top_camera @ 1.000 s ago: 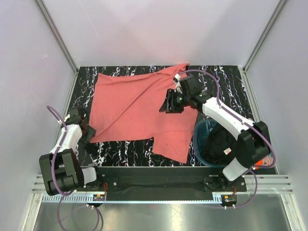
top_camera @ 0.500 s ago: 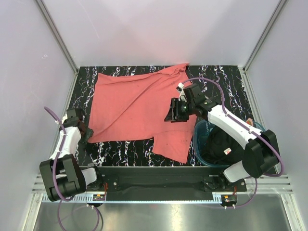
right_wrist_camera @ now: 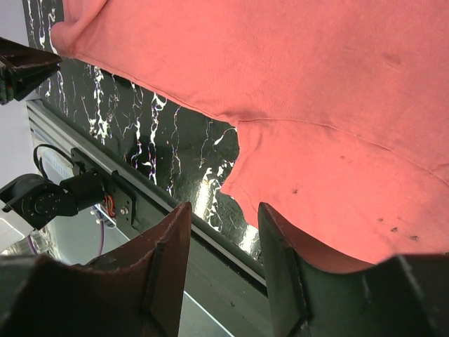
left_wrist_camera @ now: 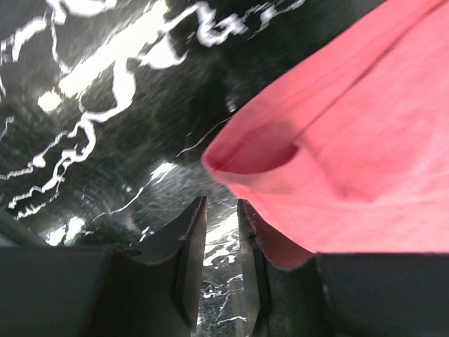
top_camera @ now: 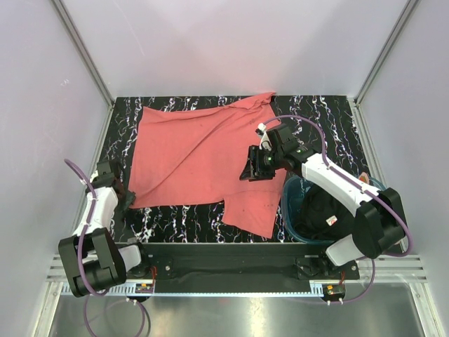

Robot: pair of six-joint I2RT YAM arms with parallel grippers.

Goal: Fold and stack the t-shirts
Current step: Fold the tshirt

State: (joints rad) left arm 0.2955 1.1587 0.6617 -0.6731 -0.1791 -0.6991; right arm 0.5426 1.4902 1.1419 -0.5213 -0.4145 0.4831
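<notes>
Judging by the layout, the job is barely begun: the salmon-red t-shirt [top_camera: 196, 154] lies spread on the black marbled table [top_camera: 330, 116], mostly flat but crooked, w/ no fold in it yet, its far-right corner up near the back edge and one flap reaching toward the near edge. The black t-shirt [top_camera: 319, 207] sits crumpled in the teal basket [top_camera: 287, 210] at the near right, so it's not folded either, & no stack shows anywhere. Left to do, approx: square up the red one, fold it, then pull the rest from the basket, fold, stack. Left arm is tucked low along the table's left side, w/ the left gripper [left_wrist_camera: 221, 203] down close to the tabletop just beside the shirt's near-left corner. Its fingers stand a narrow slit apart, bare table showing between them, nothing pinched; the cloth edge runs beside the right finger, not in the gap. Right arm reaches fwd past the basket, wrist bent so the right gripper [top_camera: 254, 165] hovers above the shirt's right side near the sleeve seam, apparently clear of the fabric. Its jaws are spread mid-wide, holding nothing. Prob. next: a corner grab on each side.
</notes>
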